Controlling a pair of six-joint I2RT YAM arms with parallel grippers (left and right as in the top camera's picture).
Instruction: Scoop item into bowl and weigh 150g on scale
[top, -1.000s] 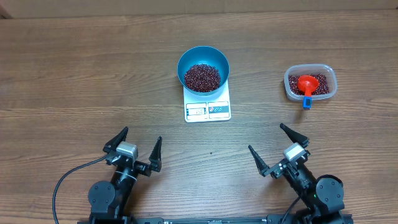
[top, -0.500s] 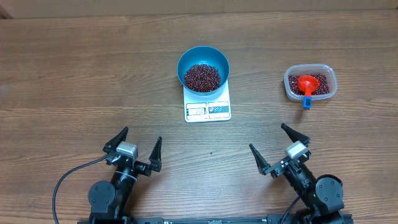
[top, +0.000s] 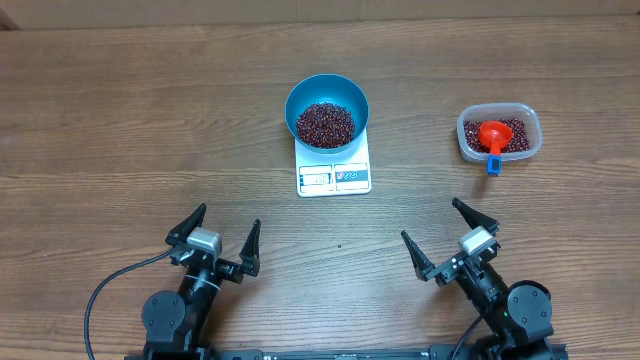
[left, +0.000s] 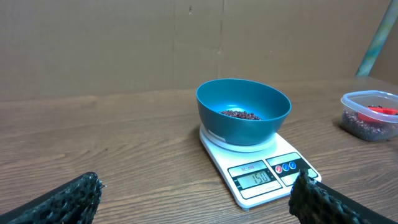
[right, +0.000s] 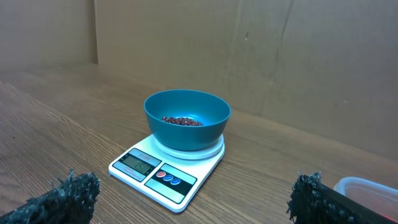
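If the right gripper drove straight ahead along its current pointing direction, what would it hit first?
Most likely the round blue bowl, dead ahead of the open right gripper, on the small white rectangular kitchen scale. Height is unclear: travelling higher, it could pass over the bowl.

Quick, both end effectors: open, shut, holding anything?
Left end effector: open, holding nothing.
Right end effector: open, holding nothing.

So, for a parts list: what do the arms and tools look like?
Both arms are black. The left tool and right tool each have two pointed black fingers flanking a silver block. A black cable loops from the left arm.
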